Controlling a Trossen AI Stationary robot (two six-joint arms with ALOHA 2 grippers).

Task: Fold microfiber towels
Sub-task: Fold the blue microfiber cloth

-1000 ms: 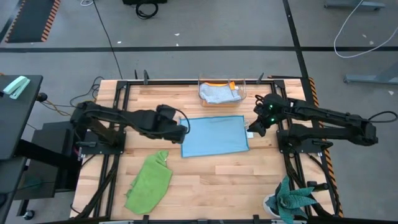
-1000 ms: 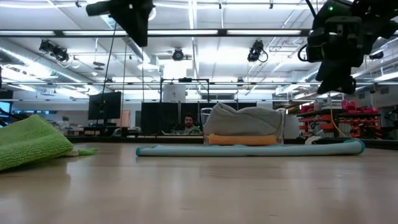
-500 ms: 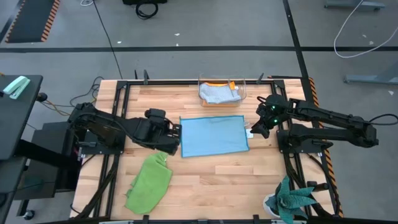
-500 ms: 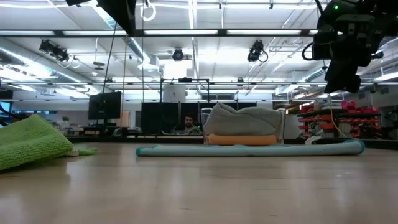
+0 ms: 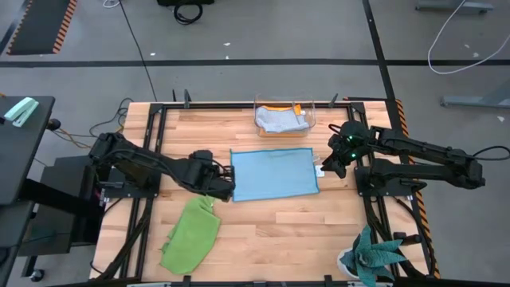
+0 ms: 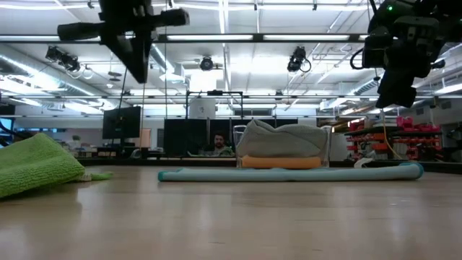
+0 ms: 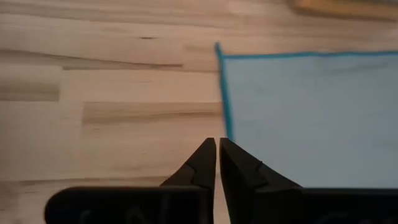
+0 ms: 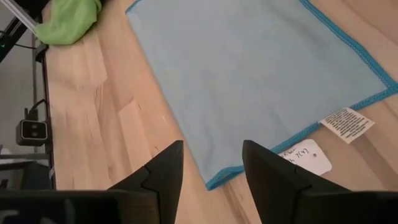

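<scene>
The left gripper is shut and empty by the blue towel. The right gripper is wide open, empty. A shut gripper could just push the towel's edge.

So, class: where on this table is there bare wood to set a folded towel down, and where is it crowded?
Free: the wood between the lime green towel and the teal plant, below the light blue towel. Crowded: the far edge, where the clear box holds cloths, and both ends of the light blue towel, with the left gripper and right gripper.
</scene>
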